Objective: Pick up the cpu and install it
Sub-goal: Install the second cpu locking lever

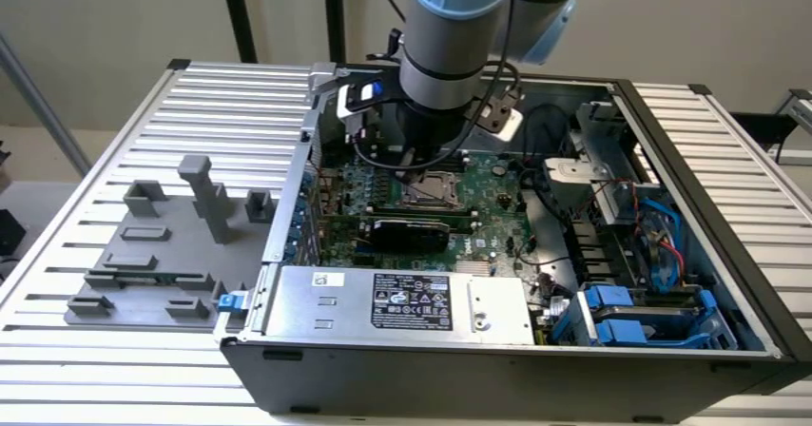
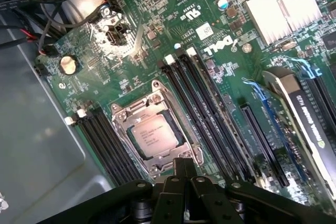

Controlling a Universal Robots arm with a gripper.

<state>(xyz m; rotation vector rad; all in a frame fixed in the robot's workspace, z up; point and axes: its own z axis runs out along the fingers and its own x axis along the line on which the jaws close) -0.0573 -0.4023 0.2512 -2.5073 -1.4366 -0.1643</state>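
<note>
The cpu (image 2: 152,136), a silvery square chip with small print on its top plate, lies flat inside the metal-framed socket (image 2: 137,109) on the green motherboard. My gripper (image 2: 184,165) hangs just above one edge of the socket, its black fingers pressed together with nothing between them. In the exterior view the arm reaches down into the open computer case, and the gripper (image 1: 423,164) sits right over the socket (image 1: 438,186) near the middle of the board.
Black memory slots (image 2: 210,103) flank the socket on both sides. A graphics card (image 1: 406,228) lies across the board, with a silver power supply (image 1: 399,302) in front of it. Cables and blue drive bays (image 1: 634,317) fill the case's right. Grey fixture blocks (image 1: 165,245) stand on the slatted table at the left.
</note>
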